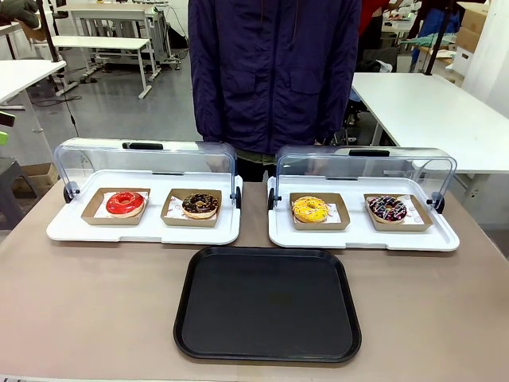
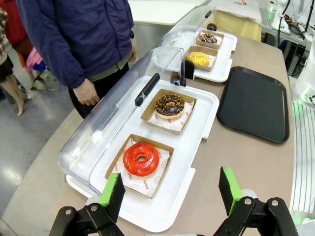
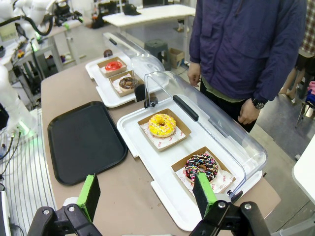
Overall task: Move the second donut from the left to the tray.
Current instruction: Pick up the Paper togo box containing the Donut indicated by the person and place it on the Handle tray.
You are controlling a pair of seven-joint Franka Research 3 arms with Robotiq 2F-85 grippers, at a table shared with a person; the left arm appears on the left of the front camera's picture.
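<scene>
Hovering with left gripper (image 2: 170, 189) and right gripper (image 3: 147, 192) both spread empty, I feared a hard pinch would crush the crumb-topped donut (image 1: 200, 204).

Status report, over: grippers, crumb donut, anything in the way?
Left gripper, right gripper open, empty. Crumb donut in cardboard tray, lid raised. Nothing blocks it.

A yellow-glazed donut (image 1: 310, 208) lies on a white display tray (image 1: 362, 239) with its clear lid (image 1: 366, 169) raised. Near it, to its right on that tray, is a sprinkled dark donut (image 1: 387, 208). Well left of it, a red-glazed donut (image 1: 125, 202) lies on a second display tray (image 1: 71, 231). Beyond it stands a person in a navy jacket (image 1: 274, 72).
</scene>
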